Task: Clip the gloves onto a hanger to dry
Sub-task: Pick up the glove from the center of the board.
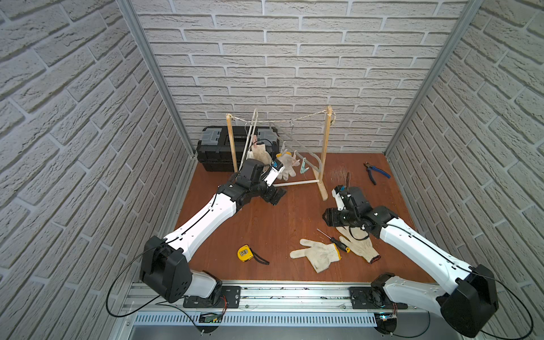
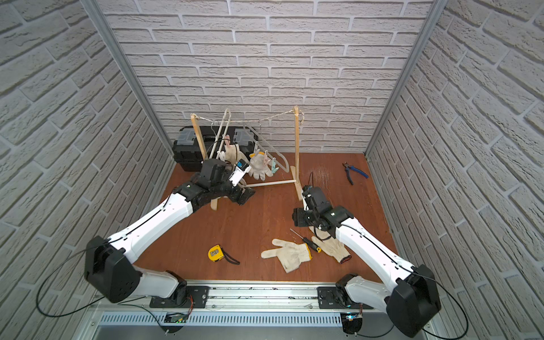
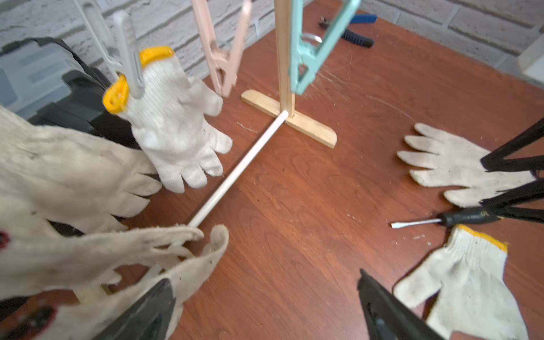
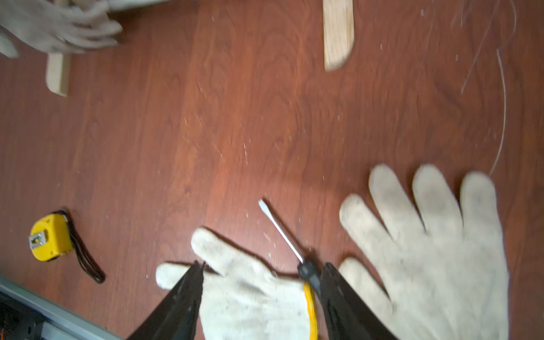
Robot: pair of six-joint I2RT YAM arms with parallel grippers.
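surface: wood tabletop (image 1: 279, 223) | on it — yellow-cuffed glove (image 1: 319, 254), red-cuffed glove (image 1: 360, 248), screwdriver (image 1: 335, 243), tape measure (image 1: 245, 253), pliers (image 1: 376, 172), toolbox (image 1: 216, 150), rack (image 1: 325, 141)

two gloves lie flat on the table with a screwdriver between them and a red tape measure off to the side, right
No, the tape measure is yellow, not red; both top views show it. The rest holds: a yellow-cuffed glove and a red-cuffed glove lie flat on the table with the screwdriver between them.
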